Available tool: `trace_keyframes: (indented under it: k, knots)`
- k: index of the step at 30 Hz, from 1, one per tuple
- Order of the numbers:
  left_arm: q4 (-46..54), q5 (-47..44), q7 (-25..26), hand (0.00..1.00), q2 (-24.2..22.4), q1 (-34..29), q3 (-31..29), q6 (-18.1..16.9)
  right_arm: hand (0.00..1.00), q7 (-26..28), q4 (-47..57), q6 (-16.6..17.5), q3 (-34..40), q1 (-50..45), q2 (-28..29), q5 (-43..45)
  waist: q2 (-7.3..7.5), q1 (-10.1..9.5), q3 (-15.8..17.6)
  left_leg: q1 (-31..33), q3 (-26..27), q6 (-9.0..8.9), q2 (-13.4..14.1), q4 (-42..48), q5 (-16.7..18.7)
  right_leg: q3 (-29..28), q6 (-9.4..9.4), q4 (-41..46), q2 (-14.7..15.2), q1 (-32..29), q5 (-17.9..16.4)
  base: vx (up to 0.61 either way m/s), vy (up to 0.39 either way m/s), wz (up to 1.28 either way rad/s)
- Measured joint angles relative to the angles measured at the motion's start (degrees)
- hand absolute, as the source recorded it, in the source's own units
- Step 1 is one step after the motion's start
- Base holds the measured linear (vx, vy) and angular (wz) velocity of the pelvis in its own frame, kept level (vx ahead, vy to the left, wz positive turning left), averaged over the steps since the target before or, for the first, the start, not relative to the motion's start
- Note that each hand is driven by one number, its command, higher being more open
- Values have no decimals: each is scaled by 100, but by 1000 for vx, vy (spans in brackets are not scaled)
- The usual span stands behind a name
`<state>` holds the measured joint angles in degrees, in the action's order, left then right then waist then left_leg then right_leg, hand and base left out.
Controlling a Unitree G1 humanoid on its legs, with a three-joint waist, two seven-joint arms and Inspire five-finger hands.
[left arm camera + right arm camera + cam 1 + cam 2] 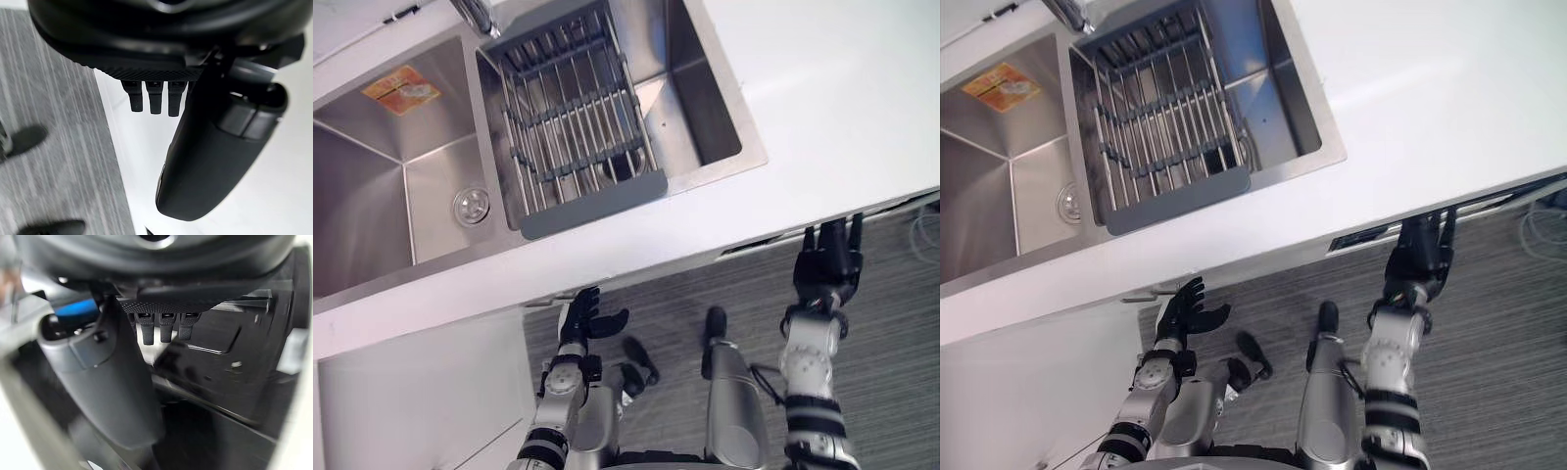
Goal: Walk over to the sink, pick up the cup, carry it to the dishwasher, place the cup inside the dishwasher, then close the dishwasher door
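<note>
A stainless double sink [431,137] is set in the white counter [822,108]. Its right basin holds a grey dish rack [573,117]. My left hand [585,318] hangs below the counter's front edge, open with fingers spread, empty; its wrist view has straight fingers [154,100] before a white panel. My right hand [827,266] is open too, its straight fingers reaching up at a dark slot [773,240] under the counter edge. The right wrist view has the fingers [161,328] in front of a dark panel [220,367].
The left basin has a round drain [470,204] and an orange sticker [401,88]. A faucet base [475,15] stands at the back. A white cabinet front [421,401] is at lower left. Grey striped floor [891,343] lies below the counter.
</note>
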<state>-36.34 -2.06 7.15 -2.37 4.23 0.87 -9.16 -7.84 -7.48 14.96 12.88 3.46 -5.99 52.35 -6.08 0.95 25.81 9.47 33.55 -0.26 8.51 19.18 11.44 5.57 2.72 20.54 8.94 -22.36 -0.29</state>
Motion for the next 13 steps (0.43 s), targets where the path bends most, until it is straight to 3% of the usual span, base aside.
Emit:
trace_keyframes:
  k: [2,5,8,13]
  knots:
    - [-291,11,2,90,69,-90,-83,19,90,328,285,-165,-223,-886,188,-1144,400,21,-315,-182,-147,-89,64,-102,38,202,-57,-89,-54,281,-140,61,-68,24]
    - [-492,155,2,90,186,-357,-83,82,90,417,235,-287,-303,-1581,446,-2311,667,44,-684,-360,-330,-182,62,-307,-25,421,-73,-213,-73,566,-230,102,-61,29]
    - [-603,159,2,90,266,-587,-92,121,90,403,-342,-395,-304,-1863,479,-3027,731,67,-973,-483,-487,-204,21,-490,-167,606,-45,-334,-57,788,-263,139,-23,34]
    - [-890,223,0,90,593,-807,-173,144,90,311,-2223,-814,-303,-1872,464,-4097,692,113,-1428,-809,-808,-239,-145,-1080,-421,958,3,-694,-29,1246,-260,126,3,34]
